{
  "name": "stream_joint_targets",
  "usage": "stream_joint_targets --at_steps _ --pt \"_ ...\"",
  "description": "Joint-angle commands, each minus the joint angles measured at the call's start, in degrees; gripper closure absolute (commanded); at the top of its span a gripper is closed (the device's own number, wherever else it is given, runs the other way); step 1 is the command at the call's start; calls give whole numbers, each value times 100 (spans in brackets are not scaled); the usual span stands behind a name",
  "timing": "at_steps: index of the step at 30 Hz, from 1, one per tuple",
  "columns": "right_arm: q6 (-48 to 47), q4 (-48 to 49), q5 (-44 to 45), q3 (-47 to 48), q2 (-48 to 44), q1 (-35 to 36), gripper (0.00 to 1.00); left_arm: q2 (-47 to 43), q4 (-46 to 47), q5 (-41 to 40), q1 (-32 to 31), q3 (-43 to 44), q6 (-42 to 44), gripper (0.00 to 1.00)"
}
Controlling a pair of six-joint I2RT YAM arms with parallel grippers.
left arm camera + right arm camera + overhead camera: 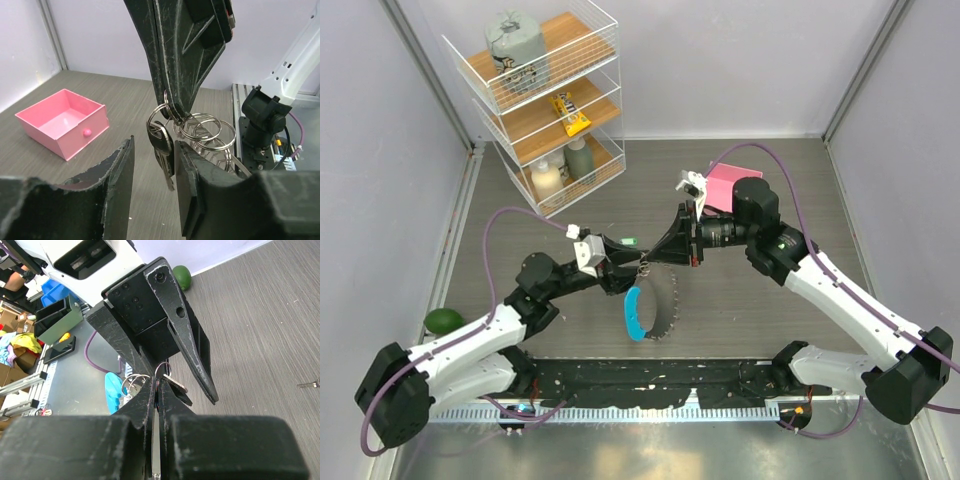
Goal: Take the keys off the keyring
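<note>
My right gripper (pixel 652 260) (pixel 158 390) is shut on the thin wire of the keyring (pixel 634 316), holding it above the table. The ring's bright blue band and a jagged fringe of silver keys (pixel 668 306) hang below it. In the left wrist view the right fingers (pixel 172 55) come down from above and pinch the ring, with several small split rings (pixel 205 132) bunched beside them. My left gripper (pixel 631 263) (pixel 155 146) stands open. A dark-headed key (pixel 162 145) hangs between its jaws, close to the right-hand one.
A pink open box (pixel 730 185) (pixel 62 122) sits behind the right arm. At the back left stands a white wire shelf (pixel 545 100) with bottles and packets. A green round object (pixel 443 320) lies at the left edge. One loose key (pixel 309 385) lies on the table.
</note>
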Motion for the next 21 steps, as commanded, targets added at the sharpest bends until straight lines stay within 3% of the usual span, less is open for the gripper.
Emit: stream_joint_targets --at_steps 1,4,8,18,21 --pt "48 189 -25 266 -105 14 95 41 345 -19 -33 193 -32 66" --pt "13 145 -25 239 -123 5 95 -82 284 -195 -33 201 3 83" --pt "-83 23 28 169 -211 14 95 -424 -646 -379 -33 412 301 100" --pt "-409 -294 186 2 -299 14 94 -1277 -1746 -705 -33 413 793 100" --pt "-444 -321 177 -42 -307 14 84 -1497 -1940 -784 -33 395 881 100"
